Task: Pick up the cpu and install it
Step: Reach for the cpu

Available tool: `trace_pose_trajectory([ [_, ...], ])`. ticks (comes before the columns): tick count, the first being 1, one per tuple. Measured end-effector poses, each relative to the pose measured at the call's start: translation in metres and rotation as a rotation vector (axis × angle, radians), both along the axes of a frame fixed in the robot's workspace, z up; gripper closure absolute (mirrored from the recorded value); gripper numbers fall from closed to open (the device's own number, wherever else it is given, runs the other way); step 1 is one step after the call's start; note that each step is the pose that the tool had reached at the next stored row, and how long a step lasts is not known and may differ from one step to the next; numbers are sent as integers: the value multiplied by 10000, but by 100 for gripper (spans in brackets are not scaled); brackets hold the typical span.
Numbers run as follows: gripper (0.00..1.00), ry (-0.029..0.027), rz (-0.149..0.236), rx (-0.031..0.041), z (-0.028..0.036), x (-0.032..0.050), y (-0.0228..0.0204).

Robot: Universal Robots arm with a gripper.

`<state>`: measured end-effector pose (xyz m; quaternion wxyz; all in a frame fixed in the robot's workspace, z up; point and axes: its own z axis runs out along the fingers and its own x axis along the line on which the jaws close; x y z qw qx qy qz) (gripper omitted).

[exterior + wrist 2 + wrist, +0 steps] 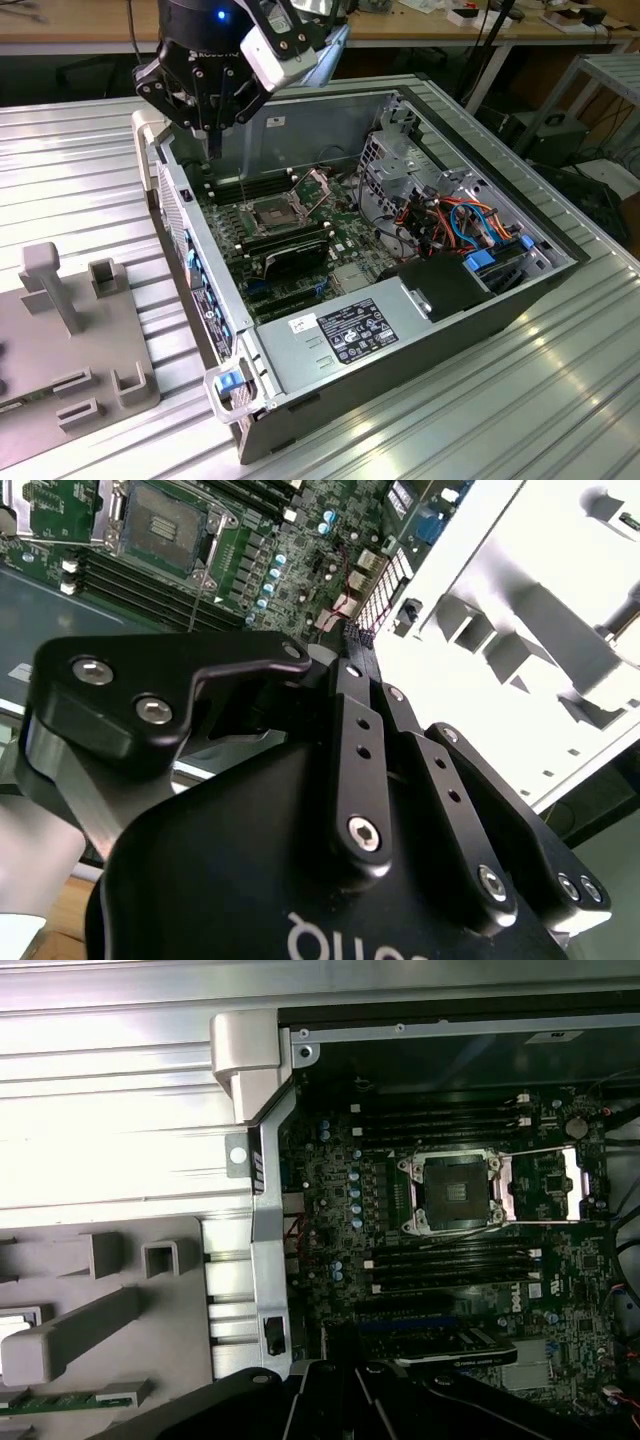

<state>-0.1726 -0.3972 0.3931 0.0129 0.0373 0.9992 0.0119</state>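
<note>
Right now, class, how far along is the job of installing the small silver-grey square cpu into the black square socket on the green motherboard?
Done: the hinged metal frame lies swung open beside the black square socket. In hand: the black gripper hovers above the open computer case's wall; it holds nothing. Left: the socket is bare, so the cpu is not yet seated.

The ribbed metal table is lit evenly from overhead in the exterior view, while the open computer case is left shadowed inside. In the first wrist view the table is bleached by glare beside a dim motherboard; in the second wrist view the parts fixture is burnt out to white.
</note>
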Motion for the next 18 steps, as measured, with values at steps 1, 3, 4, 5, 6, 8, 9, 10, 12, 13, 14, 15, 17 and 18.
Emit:
trace_pose_trajectory([
  [1, 89, 0, 0, 0, 0, -16, 0],
  [3, 89, 0, -1, 0, -1, -61, 0],
  [4, 89, -1, -1, 0, -1, -79, 0],
  [5, 89, -1, 0, 0, -1, -109, 0],
  [6, 89, -1, 1, 0, -2, -131, 0],
  [8, 89, 0, 0, 0, -3, -179, 0],
  [9, 89, -1, -1, 1, -4, -237, 0],
  [10, 89, 0, 0, 0, -5, -274, 0],
  [12, 89, 0, 0, 0, -6, -357, 0],
  [13, 89, 0, -2, 0, -7, -398, 0],
  [14, 89, 0, -1, 0, -8, -427, 0],
  [15, 89, -1, 0, 0, -9, -461, 0],
  [17, 89, -1, 0, 0, -12, -527, 0],
  [18, 89, -1, 0, 0, -13, -560, 0],
])
